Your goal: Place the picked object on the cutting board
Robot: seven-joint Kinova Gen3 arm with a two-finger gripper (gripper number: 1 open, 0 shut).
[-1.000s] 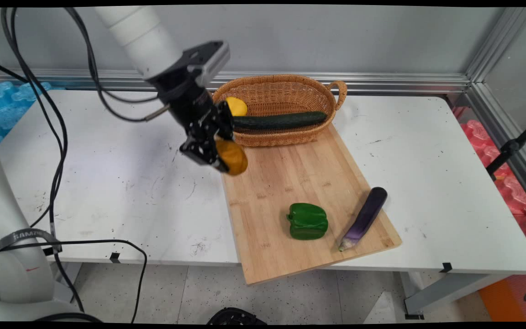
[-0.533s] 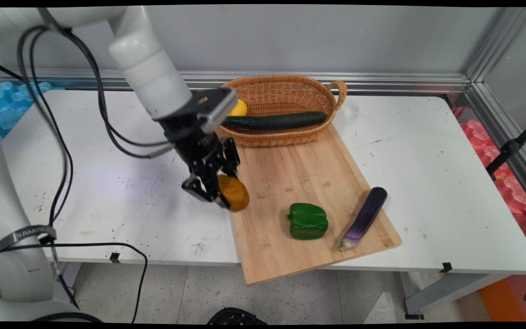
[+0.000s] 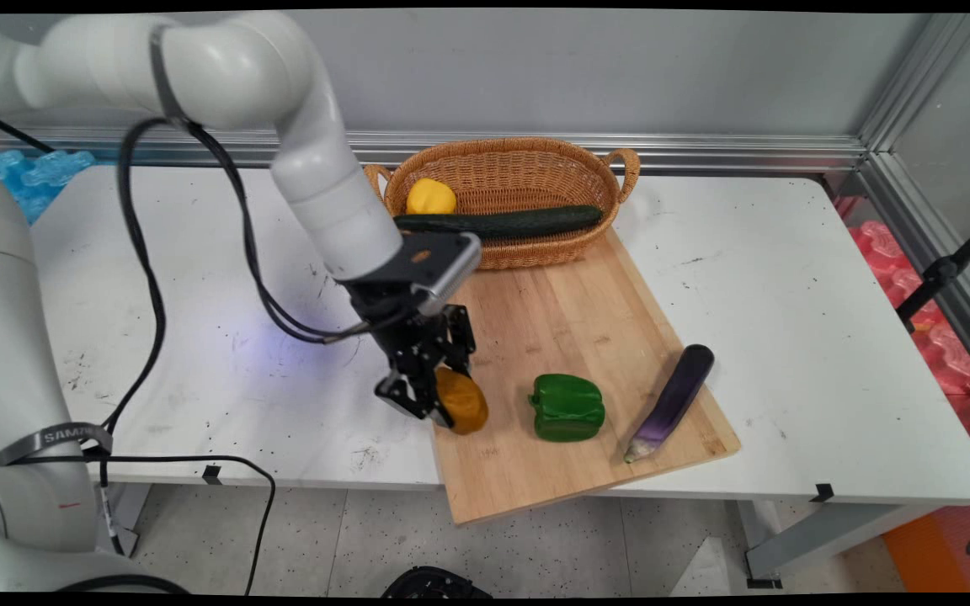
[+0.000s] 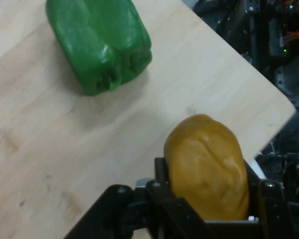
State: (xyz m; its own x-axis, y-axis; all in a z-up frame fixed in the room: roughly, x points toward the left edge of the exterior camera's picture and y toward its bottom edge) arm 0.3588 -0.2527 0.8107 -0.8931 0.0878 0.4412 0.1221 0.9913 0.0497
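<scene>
- Potato (image 3: 461,401): ochre, oval lump, clamped between the fingers of the gripper (image 3: 443,402). It sits low over the near left part of the board (image 3: 569,320), just inside the board's left edge; whether it touches the wood cannot be told.
- Axis: in the hand view the potato (image 4: 208,167) has its long axis along the fingers, blunt free end pointing away from the palm toward the board (image 4: 65,149). In the main view that reads as steeply tilted, lower end toward the near right.
- Hold: only the inner half is between the fingers; the outer half stands clear.
- Risk, slip: a rounded, smooth-looking skin gripped at one end could pivot or slide out if the hand tilts or jolts.
- Risk, roll: placed on its end it would probably topple and roll, and the board's left edge is close.
- Risk, contact: the pepper (image 3: 567,408) lies near on the right, apart from the potato; a sideways drift could nudge it.
- Beyond: eggplant (image 3: 673,401) at the board's right edge; basket (image 3: 527,248) at the far end, holding a cucumber (image 3: 502,223) and a yellow piece (image 3: 430,197); all on the table (image 3: 788,295).
</scene>
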